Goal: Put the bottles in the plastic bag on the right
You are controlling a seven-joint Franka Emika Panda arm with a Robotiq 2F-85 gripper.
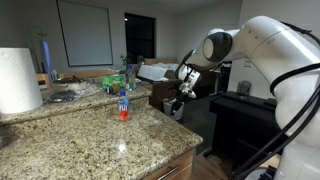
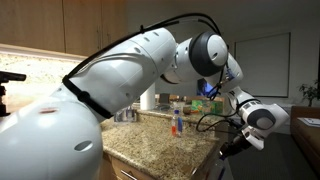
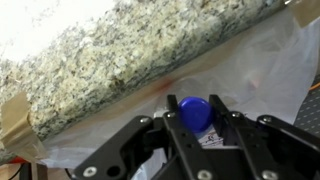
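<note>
in an exterior view: 1 bottle [image 1: 123, 104] stands upright near the middle of the granite counter [image 1: 70, 140]. it has a blue cap & red-orange liquid, w/ bare granite all round it. 1 white roll [image 1: 18, 80] sits at the counter's left end. green packets [image 1: 115, 78] lie behind the bottle, count not clear. the gripper [image 1: 181, 95] hangs just past the counter's right edge, too small here to tell what it has. 1 dark cabinet [image 1: 235, 115] stands further right, w/ a gap between it & the counter.

in an exterior view: 1 big white arm [image 2: 110, 90] fills the front & reaches across the counter [image 2: 150, 150]. again 1 upright bottle [image 2: 177, 122] on the granite, well apart from the gripper [image 2: 230, 148]. the gripper is off the edge & lower than the top; grip not readable.

wrist view: 1 bottle [image 3: 195, 118], blue cap toward the camera, is between the 2 fingers [image 3: 170, 125] of the gripper [image 3: 196, 110], jaws partly open & opening. 1 whitish bag [image 3: 270, 70] spreads under & round it, right up against the counter edge [image 3: 110, 60]. the bottle is close to the granite face, w/ more bag showing to the right. can't tell if it's past the rim.
</note>
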